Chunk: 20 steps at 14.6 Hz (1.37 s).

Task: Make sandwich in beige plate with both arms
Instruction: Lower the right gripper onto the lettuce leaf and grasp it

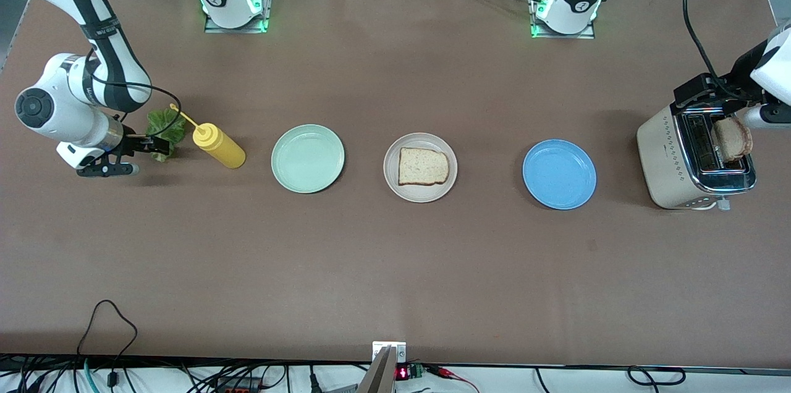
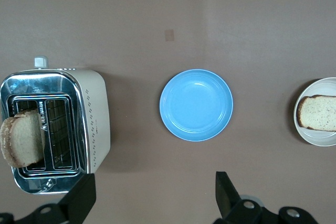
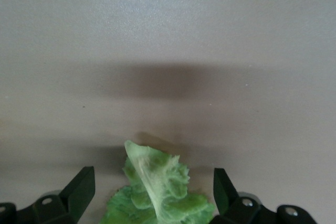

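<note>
A single squarish slice of pale, brown-crusted bread (image 1: 422, 166) lies flat on the round, glossy beige plate (image 1: 451, 183) at the middle of the brown table (image 1: 395, 269), between a mint-green round plate (image 1: 308, 158) toward the right arm's end and a blue round plate (image 1: 559, 174) toward the left arm's end; so the sandwich has only its bottom layer so far. The right gripper (image 1: 145, 144) sits low at the right arm's end of the table, its black fingers (image 3: 79, 190) spread apart on either side of a ruffled green lettuce leaf (image 3: 157, 192), not yet pressed on it as far as the right wrist view shows; a yellow squeeze bottle (image 1: 217, 144) lies on its side just beside the leaf. At the left arm's end, a cream and chrome two-slot toaster (image 1: 664, 164) holds a second toasted bread slice (image 2: 22, 137) standing up out of one slot. The left gripper (image 2: 152, 198) hovers over the table beside the toaster with its fingers wide apart and nothing between them. The step in hand looks like fetching the filling and the top slice. Next, the right gripper probably needs to close on the leaf and carry it over to the bread on the beige plate, while the left must shift over the toaster slot and pinch the upright slice by its edges.
</note>
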Each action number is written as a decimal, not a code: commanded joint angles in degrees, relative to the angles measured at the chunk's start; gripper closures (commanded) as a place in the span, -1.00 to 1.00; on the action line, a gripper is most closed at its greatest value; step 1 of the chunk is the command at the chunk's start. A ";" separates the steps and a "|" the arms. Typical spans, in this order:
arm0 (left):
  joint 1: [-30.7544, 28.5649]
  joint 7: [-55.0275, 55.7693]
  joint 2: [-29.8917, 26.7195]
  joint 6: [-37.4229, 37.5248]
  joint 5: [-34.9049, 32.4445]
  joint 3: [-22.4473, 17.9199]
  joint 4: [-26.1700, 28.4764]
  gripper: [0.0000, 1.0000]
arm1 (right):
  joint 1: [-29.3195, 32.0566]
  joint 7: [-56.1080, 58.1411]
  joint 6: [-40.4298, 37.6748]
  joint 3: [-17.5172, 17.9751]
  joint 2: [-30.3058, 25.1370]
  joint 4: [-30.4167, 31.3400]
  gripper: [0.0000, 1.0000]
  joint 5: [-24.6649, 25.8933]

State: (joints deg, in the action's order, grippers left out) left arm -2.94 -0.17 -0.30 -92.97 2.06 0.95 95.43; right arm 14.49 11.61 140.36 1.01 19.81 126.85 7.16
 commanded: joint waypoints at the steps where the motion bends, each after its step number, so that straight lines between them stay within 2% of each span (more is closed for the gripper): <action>1: -0.22 -0.27 -0.14 0.33 0.31 0.01 -0.16 -1.00 | 0.71 0.43 1.49 0.49 0.66 0.16 -1.00 0.84; 3: -0.22 -0.27 -0.05 -0.01 0.31 0.01 -0.16 -1.00 | 0.71 0.52 1.58 0.49 1.19 0.16 -0.79 0.84; 9: -0.13 -0.27 -0.23 -2.48 0.31 0.19 -0.07 -1.00 | 0.71 0.61 1.58 0.49 1.63 0.16 0.13 0.93; 15: 0.22 -0.36 -0.31 -3.45 0.22 0.19 0.02 -1.00 | 0.71 3.51 1.32 0.49 1.28 0.07 0.85 0.93; 17: 0.04 -0.27 -0.05 -3.53 0.31 0.19 0.02 -1.00 | 0.71 4.47 0.97 0.49 0.67 0.07 1.00 0.93; 20: -0.05 -0.27 -0.23 -3.01 0.31 0.19 0.10 -1.00 | 0.97 7.80 -1.48 0.40 -1.96 -0.81 1.00 0.84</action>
State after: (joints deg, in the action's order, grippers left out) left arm -2.83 -0.17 -0.30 -96.03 2.06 1.07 95.44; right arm 14.52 16.78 141.16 1.01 20.84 126.33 7.23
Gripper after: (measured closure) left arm 0.000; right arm 0.952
